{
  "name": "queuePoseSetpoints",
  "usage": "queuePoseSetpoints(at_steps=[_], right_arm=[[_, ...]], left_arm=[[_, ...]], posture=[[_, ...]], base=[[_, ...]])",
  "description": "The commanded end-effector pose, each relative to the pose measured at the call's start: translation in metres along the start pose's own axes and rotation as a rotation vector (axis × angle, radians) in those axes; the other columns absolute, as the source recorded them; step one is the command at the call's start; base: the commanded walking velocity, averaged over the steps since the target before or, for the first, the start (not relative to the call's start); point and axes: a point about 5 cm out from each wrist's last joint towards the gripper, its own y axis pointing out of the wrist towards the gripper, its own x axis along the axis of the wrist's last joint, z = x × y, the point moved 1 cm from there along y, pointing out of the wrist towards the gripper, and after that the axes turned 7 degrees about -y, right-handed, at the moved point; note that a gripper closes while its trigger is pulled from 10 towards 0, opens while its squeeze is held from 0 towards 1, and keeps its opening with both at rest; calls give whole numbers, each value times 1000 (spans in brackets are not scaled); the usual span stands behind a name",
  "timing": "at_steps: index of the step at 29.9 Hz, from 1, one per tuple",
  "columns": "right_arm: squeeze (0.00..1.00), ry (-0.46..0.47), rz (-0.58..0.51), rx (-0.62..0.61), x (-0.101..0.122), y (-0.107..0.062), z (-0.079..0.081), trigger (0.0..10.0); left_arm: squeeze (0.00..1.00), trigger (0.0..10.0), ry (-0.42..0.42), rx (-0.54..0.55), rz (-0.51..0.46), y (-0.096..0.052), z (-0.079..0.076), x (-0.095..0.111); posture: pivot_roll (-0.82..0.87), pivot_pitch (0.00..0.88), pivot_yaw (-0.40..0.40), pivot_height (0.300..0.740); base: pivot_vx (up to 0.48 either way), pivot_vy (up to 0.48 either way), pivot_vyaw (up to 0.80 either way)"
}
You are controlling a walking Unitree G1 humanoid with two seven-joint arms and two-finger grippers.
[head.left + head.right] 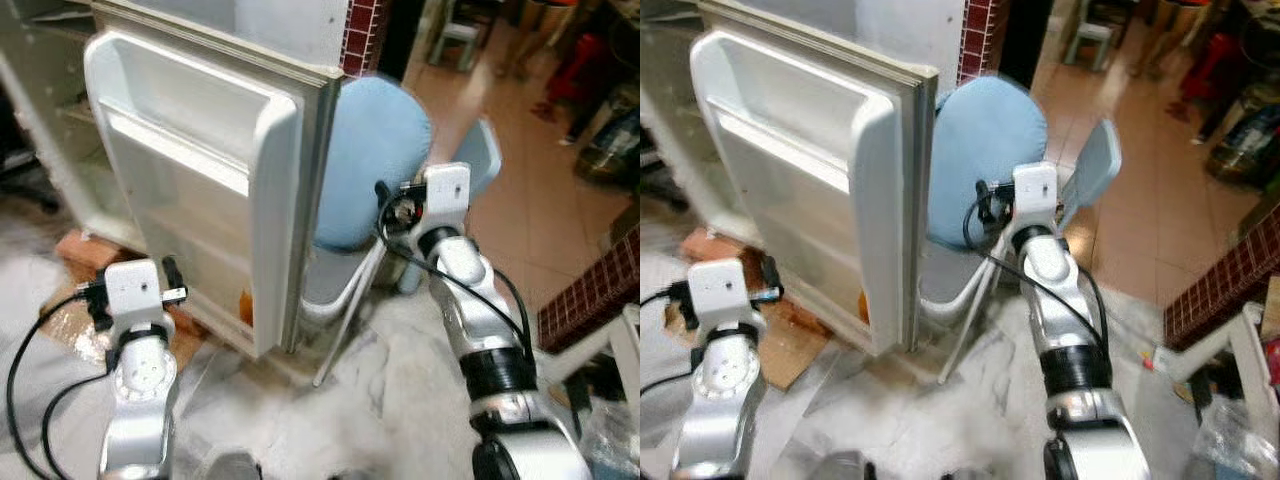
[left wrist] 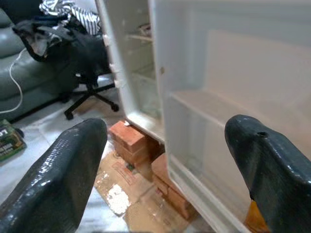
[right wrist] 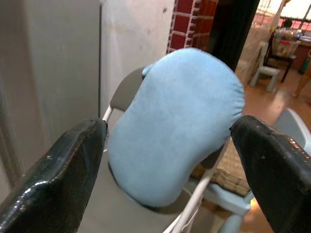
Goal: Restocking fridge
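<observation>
Fridge door (image 1: 190, 190) is swinging wide open ahead of us, its white inner side with moulded shelves facing our head camera, and the fridge body (image 2: 138, 73) is standing behind it toward our left, resting on bricks (image 2: 133, 141) over a sheet of cardboard (image 2: 121, 194). Something small and orange (image 1: 245, 305) is sitting low at the foot of the door; we cannot tell what it is. We are holding our left tool (image 2: 165, 170) low in front of the door's lower shelves, its fingers spread wide with nothing between them. We are raising our right tool (image 3: 170, 170) on the far side of the door's edge, its fingers likewise spread wide and empty, pointing at a light blue cushion (image 3: 177, 121) that is leaning on the back of a grey chair with white legs (image 1: 970, 310) just beside the door. A black office chair (image 2: 87, 82) is standing left of the fridge.
</observation>
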Motion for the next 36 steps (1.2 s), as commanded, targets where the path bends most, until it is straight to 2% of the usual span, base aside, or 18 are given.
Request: queuePoseSetpoints(at_steps=[1, 9, 12, 16, 19, 24, 26, 28, 29, 36], right_arm=[[0, -3, -14, -32, 4, 2, -7, 10000], [0, -6, -1, -31, 1, 4, -4, 10000], [0, -11, 7, -38, 2, 9, 2, 10000], [0, -34, -27, -32, 17, 23, 23, 10000], [0, -39, -37, -45, 20, 25, 26, 10000], [0, -76, 20, -83, 12, 29, 32, 10000], [0, -73, 29, -87, 15, 35, 42, 10000], [0, -75, 25, -85, 17, 36, 45, 10000], [0, -61, 5, -62, 23, 38, 53, 10000], [0, -18, -53, 43, 36, 41, 77, 10000]], left_arm=[[0, 10000, -37, 17, 28, 0, -2, 0], [0, 10000, -26, 29, 47, -2, 0, -4], [0, 10000, -42, 43, 75, -3, 1, -8], [0, 10000, -59, 50, 103, -2, 4, -11], [0, 10000, -61, 50, 92, -2, 6, -10], [0, 10000, -76, 69, 108, -2, 11, -13], [0, 10000, -85, 79, 130, -2, 11, -16], [0, 10000, -89, 78, 131, -2, 11, -16], [0, 10000, -91, 75, 128, -1, 11, -16], [0, 10000, -101, 68, 118, 2, 11, -14]], posture=[[87, 11, -91, 740], [89, 12, -95, 740], [92, 13, -94, 740], [109, 6, -97, 740], [117, 4, -101, 740], [124, 0, -106, 740], [127, 0, -105, 740], [128, 0, -105, 740], [130, 0, -104, 740], [134, 0, -105, 740]], base=[[0, 0, 0], [0, 0, 0], [0, 0, 0], [0, 0, 0], [0, 0, 194], [0, 0, 800], [0, 0, 734], [0, 0, 669], [281, 0, 0], [316, 0, 0]])
